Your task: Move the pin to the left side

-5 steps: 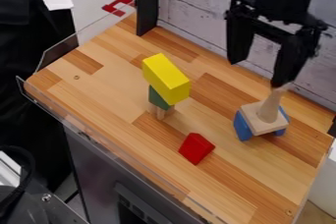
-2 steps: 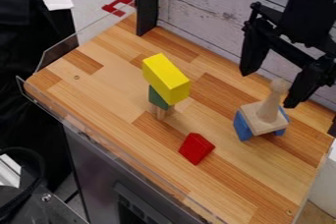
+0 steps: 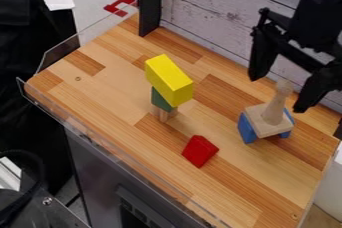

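- Hanging at 2 o'clock of the view: gripper point(image 3: 278, 93), fingers spread wide, nothing held.
- Pin point(image 3: 275, 106): at 3 o'clock, upright on a wooden slab point(image 3: 258, 120) with blue point(image 3: 246, 130) beneath.
- Red block point(image 3: 200, 151): at 5 o'clock, on the table point(image 3: 133, 127).
- Yellow block point(image 3: 169, 79): 11 o'clock from red, atop a green block point(image 3: 160, 101).

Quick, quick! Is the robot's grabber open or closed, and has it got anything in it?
Gripper: open, fingers wide apart, holding nothing. The wooden pin stands above the blue block.
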You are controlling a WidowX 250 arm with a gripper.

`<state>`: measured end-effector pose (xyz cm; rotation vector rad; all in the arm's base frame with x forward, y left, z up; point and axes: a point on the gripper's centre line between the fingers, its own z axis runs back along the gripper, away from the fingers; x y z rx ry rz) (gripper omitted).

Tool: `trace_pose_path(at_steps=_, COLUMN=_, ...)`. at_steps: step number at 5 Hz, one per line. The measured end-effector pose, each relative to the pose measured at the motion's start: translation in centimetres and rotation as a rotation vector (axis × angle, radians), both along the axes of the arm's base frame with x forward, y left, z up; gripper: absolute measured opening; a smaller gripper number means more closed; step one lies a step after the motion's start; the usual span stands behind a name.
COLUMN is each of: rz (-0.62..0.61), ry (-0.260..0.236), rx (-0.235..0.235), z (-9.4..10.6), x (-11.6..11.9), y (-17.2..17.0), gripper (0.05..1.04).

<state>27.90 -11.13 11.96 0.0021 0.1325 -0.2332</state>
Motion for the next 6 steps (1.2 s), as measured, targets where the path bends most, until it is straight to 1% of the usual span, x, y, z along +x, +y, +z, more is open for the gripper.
trace_pose_path(at_steps=1, rz=0.051, ry=-0.019, rx=-0.006, z=0.2, x=0.9, y=1.0, gripper=0.999)
trace_pose_path(at_steps=2, rz=0.074, ry=-0.033, rx=-0.032, z=0.4, x=1.4, y=1.2, gripper=0.999)
trace_pose_path(at_steps=3, rz=0.079, ry=-0.011, rx=-0.024, z=-0.5, x=1.9, y=1.4, gripper=0.999)
trace_pose_path(at_steps=4, rz=0.077, ry=-0.001, rx=-0.026, z=-0.5, x=1.8, y=1.2, gripper=0.999)
trace_pose_path(at_steps=6, rz=0.058, ry=0.054, rx=-0.009, z=-2.0, x=1.7, y=0.5, gripper=0.999)
